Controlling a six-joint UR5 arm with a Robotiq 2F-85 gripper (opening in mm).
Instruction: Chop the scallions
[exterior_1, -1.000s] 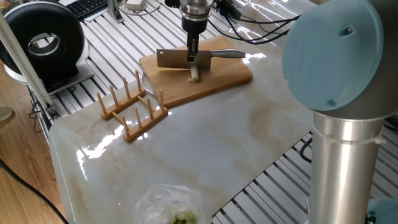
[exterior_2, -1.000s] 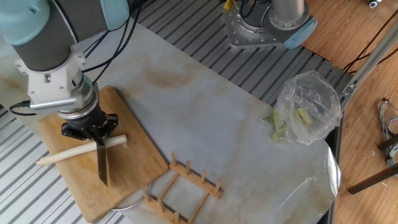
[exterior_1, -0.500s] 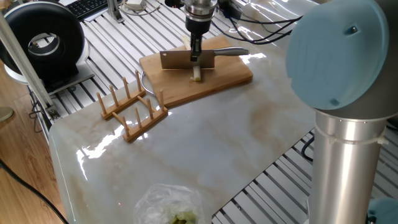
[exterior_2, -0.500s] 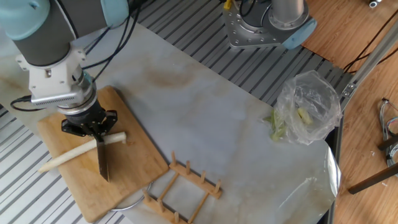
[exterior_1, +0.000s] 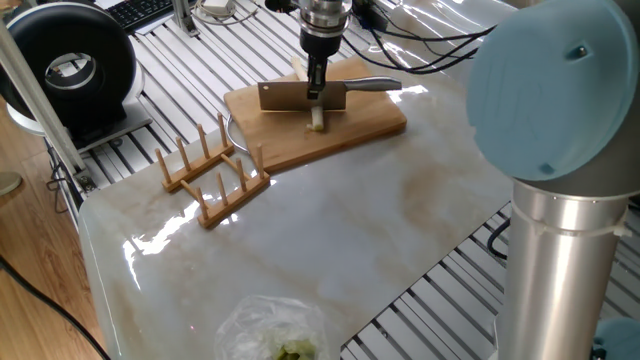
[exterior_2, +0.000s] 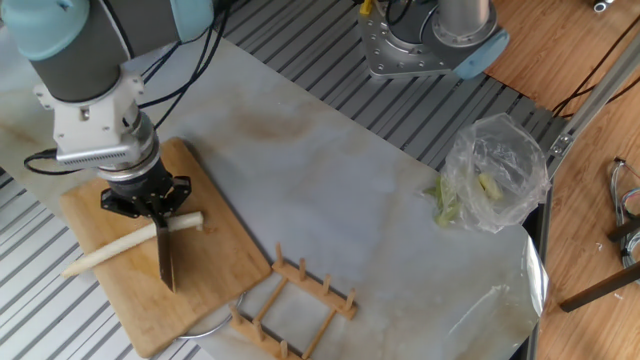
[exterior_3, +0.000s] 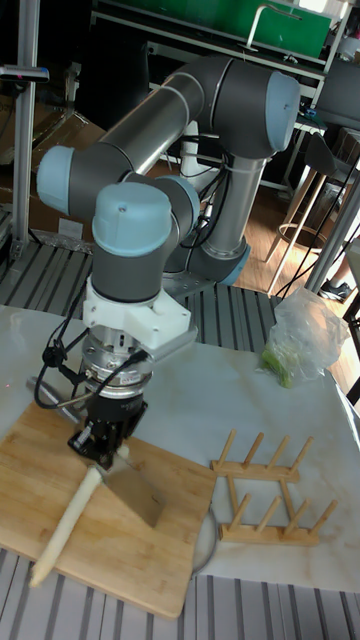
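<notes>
While I hold the cleaver over the cutting board, this is how things stand.

Change: compared with a second ago, my gripper (exterior_2: 160, 220) and the cleaver (exterior_2: 165, 262) sit a little further along the cutting board (exterior_2: 215, 262), away from its end nearest the wooden rack (exterior_2: 300, 300); over the last half second almost nothing has shifted.

My fingers: closed on the cleaver's spine, blade hanging edge-down beneath them.

Scallions: one long pale stalk (exterior_2: 110, 250) lying flat on the cutting board, crossing under the blade; its short end (exterior_1: 317, 119) pokes out on the rack side of the cleaver, the long remainder (exterior_3: 62, 525) runs out the other side.

Scallions to fingers: directly beneath them, the blade standing across the stalk.

Cutting: I cannot tell whether the stalk is severed.

Plastic bag (exterior_2: 492, 172): well apart from the cutting board, beyond the rack, green bits inside.

Writing: none I can read.
</notes>
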